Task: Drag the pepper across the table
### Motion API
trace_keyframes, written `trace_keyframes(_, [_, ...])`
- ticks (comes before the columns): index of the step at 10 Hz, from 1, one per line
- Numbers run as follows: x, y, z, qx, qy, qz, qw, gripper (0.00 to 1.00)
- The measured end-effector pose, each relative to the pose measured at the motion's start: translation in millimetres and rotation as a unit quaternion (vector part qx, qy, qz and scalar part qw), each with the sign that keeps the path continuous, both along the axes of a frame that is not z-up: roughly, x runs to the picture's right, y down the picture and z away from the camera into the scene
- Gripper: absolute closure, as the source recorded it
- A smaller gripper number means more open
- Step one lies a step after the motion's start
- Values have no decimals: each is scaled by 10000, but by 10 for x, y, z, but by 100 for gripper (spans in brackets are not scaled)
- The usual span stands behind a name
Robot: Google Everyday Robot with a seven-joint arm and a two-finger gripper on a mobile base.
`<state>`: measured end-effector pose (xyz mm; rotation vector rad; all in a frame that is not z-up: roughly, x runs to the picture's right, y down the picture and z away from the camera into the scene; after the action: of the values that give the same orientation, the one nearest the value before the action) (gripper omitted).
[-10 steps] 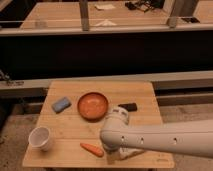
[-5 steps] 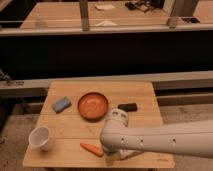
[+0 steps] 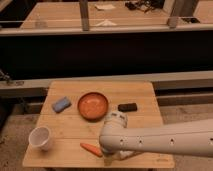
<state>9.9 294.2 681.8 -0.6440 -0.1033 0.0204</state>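
Note:
The pepper (image 3: 91,148), a small slim orange vegetable, lies near the front edge of the light wooden table (image 3: 142,95), left of centre. My white arm reaches in from the right along the table's front. The gripper (image 3: 111,156) hangs below the rounded wrist, right at the pepper's right end. The wrist hides that end of the pepper, and I cannot tell whether the gripper touches it.
A round orange bowl (image 3: 93,105) sits mid-table, with a blue sponge-like block (image 3: 61,104) to its left and a small black object (image 3: 127,106) to its right. A white cup (image 3: 40,137) stands at the front left corner. Dark shelving and a rail run behind the table.
The wrist has shifted a little left and toward the table's front edge, closer to the pepper. The black object now shows fully. The pepper has not moved.

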Motion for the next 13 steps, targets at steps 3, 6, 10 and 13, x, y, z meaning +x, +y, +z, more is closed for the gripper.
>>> trace_keyframes(3, [-51, 43, 29, -10, -8, 68, 10000, 31])
trace_keyframes(6, [-72, 77, 54, -21, 37, 186, 9998, 31])
trace_keyframes(10, [-134, 124, 104, -47, 48, 290, 9996, 26])
trace_keyframes(13, [-181, 145, 159, -82, 56, 337, 9994, 26])
